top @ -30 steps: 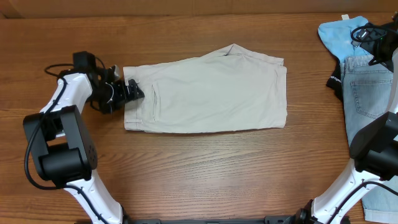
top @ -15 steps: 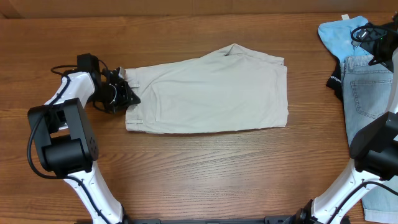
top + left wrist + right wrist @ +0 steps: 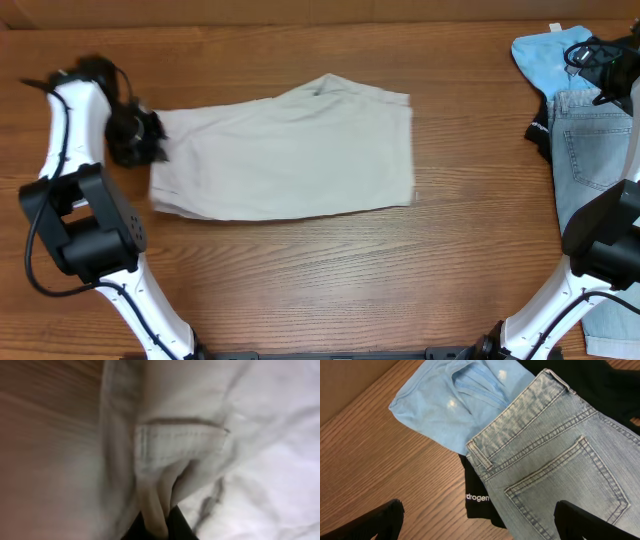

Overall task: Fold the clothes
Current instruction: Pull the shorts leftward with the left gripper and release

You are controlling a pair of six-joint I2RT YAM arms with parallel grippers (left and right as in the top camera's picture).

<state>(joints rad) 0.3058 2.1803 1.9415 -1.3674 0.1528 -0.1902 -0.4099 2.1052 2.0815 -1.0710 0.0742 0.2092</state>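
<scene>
My left gripper (image 3: 150, 142) pinches the waistband edge of the khaki shorts (image 3: 290, 150), flat at mid-table, apparently to tug them into place. My right gripper (image 3: 479, 521) hangs spread above the denim shorts (image 3: 555, 450), waiting.

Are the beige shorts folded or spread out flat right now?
Folded in half, leg over leg: the beige shorts show one leg-wide panel with the crotch point on the far edge.
</scene>
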